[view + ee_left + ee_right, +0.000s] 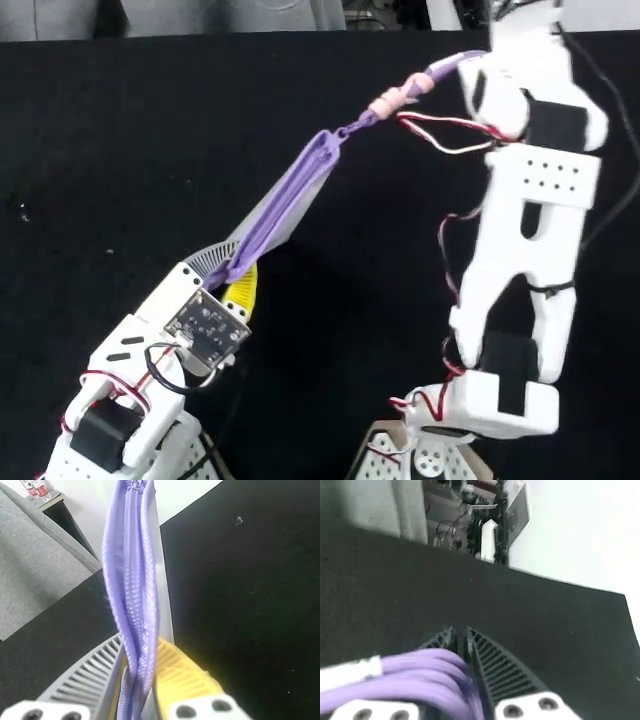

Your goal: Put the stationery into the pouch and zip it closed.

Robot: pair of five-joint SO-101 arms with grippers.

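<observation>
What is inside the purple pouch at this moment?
Nothing inside shows. The pouch is stretched between the left gripper and the cord in the right gripper; its zipper looks closed, hiding whatever it holds.

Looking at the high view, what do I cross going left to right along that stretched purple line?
left gripper, clamped on the lower end → pouch, pulled taut → pull cord with pink beads → right gripper, clamped on the cord's far end
</observation>
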